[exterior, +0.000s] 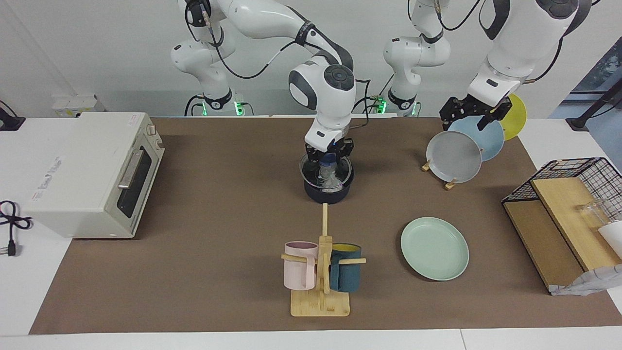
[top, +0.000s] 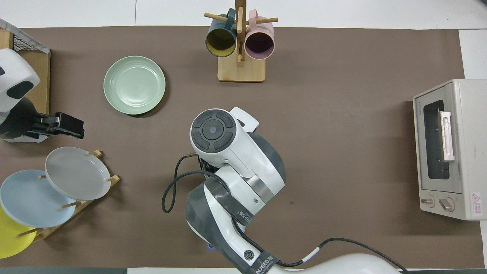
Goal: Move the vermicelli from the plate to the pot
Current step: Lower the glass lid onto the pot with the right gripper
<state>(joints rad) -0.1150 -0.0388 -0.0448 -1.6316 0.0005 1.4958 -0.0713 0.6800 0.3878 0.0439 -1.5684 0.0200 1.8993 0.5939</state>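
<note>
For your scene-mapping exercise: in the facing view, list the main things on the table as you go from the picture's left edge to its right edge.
Toaster oven → pink mug on the mug tree → green plate → wire basket with wooden boards.

Lab: two robot arms (exterior: 272,29), mock kitchenware.

The facing view looked from high across the table toward the 2 robots, taking in the whole brown mat (exterior: 218,218). The overhead view looked steeply down from above the robots' end. Both shared the mug rack (exterior: 320,296) (top: 241,68), the toaster oven (exterior: 92,175) (top: 449,148) and the mint-green plate (exterior: 435,249) (top: 134,85).
</note>
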